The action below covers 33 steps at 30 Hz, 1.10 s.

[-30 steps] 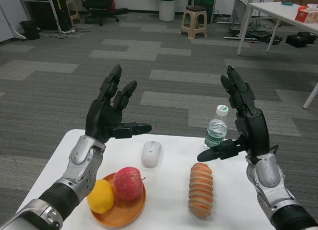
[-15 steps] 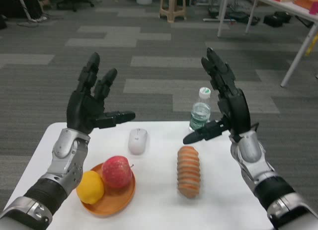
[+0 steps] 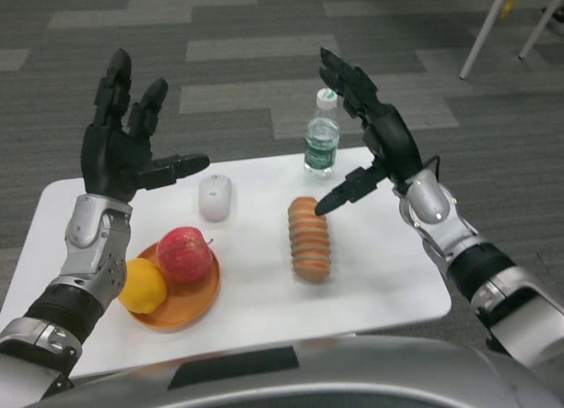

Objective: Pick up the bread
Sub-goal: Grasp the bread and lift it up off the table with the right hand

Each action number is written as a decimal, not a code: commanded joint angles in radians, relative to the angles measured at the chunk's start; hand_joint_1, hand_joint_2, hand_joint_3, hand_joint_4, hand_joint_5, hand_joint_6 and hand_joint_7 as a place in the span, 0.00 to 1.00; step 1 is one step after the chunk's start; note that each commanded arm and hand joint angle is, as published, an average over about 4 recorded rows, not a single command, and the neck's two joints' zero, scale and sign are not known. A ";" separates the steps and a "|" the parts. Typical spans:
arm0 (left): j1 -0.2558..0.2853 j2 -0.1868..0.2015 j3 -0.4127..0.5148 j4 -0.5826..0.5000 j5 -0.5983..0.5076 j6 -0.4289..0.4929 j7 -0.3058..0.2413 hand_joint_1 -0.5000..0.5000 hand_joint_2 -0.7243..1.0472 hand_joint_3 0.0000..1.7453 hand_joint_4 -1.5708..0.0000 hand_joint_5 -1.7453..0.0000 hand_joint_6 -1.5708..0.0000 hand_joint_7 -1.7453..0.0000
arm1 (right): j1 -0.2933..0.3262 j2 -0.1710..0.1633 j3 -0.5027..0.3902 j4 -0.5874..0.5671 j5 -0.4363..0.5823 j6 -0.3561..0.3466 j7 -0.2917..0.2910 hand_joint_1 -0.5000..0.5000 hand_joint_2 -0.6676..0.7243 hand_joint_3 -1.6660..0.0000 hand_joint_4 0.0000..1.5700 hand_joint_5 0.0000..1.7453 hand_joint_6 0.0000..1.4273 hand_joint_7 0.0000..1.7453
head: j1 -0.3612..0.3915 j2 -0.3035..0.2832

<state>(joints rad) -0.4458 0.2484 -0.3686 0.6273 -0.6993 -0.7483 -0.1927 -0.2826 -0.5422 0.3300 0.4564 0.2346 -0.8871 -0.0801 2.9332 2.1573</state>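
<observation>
One white table (image 3: pixel 388 276) is filling the middle of the head view, with grey carpeted floor (image 3: pixel 247 73) lying beyond it at 12 o'clock. Two silver forearms are rising over the table, each ending in a black hand. The left hand (image 3: pixel 119 148) is hovering at 10 o'clock above the table's far left part, fingers spread upward and thumb pointing toward the centre, grasping nothing. The right hand (image 3: pixel 374 139) is hovering at 2 o'clock, fingers likewise released and apart, its thumb reaching down toward the far end of the bread without visibly touching it. One orange plate (image 3: pixel 189 307) is sitting at 8 o'clock, carrying one red apple (image 3: pixel 183 254) and, just beside it at the apple's 8 o'clock, one yellow lemon (image 3: pixel 143 286). One loaf of bread (image 3: pixel 309 239), ridged and lying lengthwise away from the robot, is resting on the table just right of centre, apart from the plate. One clear water bottle (image 3: pixel 322 145) with a white cap is standing upright at the far edge, at 12 o'clock from the bread. One white computer mouse (image 3: pixel 214 197) is lying at 10 o'clock from the bread, near the left thumb.
</observation>
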 commanded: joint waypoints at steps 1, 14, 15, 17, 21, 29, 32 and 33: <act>0.010 0.009 -0.005 0.015 -0.007 -0.006 -0.001 1.00 0.70 0.01 1.00 0.76 1.00 1.00 | 0.036 -0.039 0.015 -0.043 0.006 0.045 0.006 0.03 0.36 1.00 0.00 0.17 0.00 0.08 | -0.018 -0.012; 0.007 0.032 -0.045 0.060 -0.054 -0.017 -0.001 1.00 0.70 0.00 1.00 0.76 1.00 1.00 | 0.130 -0.114 0.068 -0.131 0.011 0.096 0.078 0.01 0.27 0.95 0.00 0.22 0.00 0.08 | -0.055 -0.035; 0.006 0.034 -0.047 0.062 -0.056 -0.017 -0.001 1.00 0.70 0.01 1.00 0.76 1.00 1.00 | 0.135 -0.121 0.076 -0.136 0.011 0.100 0.086 0.01 0.27 0.95 0.00 0.22 0.00 0.08 | -0.058 -0.037; 0.004 0.040 -0.053 0.066 -0.062 -0.017 -0.001 1.00 0.70 0.01 1.00 0.76 1.00 1.00 | 0.144 -0.137 0.098 -0.148 0.009 0.111 0.118 0.01 0.26 0.95 0.00 0.22 0.00 0.08 | -0.062 -0.041; -0.002 0.050 -0.067 0.074 -0.078 -0.018 -0.002 1.00 0.70 0.03 1.00 0.78 1.00 1.00 | 0.142 -0.160 0.129 -0.155 -0.017 0.145 0.194 0.00 0.23 0.95 0.00 0.22 0.00 0.08 | -0.063 -0.042; -0.004 0.055 -0.075 0.083 -0.085 -0.019 -0.001 1.00 0.70 0.03 1.00 0.79 1.00 1.00 | 0.104 -0.139 0.144 -0.147 -0.129 0.239 0.349 0.00 0.18 0.90 0.00 0.22 0.00 0.08 | -0.075 -0.043; -0.005 0.055 -0.080 0.086 -0.091 -0.019 -0.001 1.00 0.70 0.00 1.00 0.78 1.00 1.00 | 0.077 -0.115 0.153 -0.119 -0.171 0.267 0.394 0.00 0.17 0.90 0.00 0.22 0.00 0.08 | -0.076 -0.044; -0.005 0.055 -0.082 0.086 -0.093 -0.019 -0.001 1.00 0.70 0.00 1.00 0.78 1.00 1.00 | 0.066 -0.108 0.159 -0.107 -0.182 0.274 0.407 0.00 0.16 0.90 0.00 0.22 0.00 0.08 | -0.076 -0.043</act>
<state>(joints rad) -0.4433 0.2929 -0.4458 0.7073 -0.7829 -0.7574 -0.1926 -0.1912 -0.6623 0.4799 0.3316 0.0699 -0.6297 0.3071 2.8567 2.1140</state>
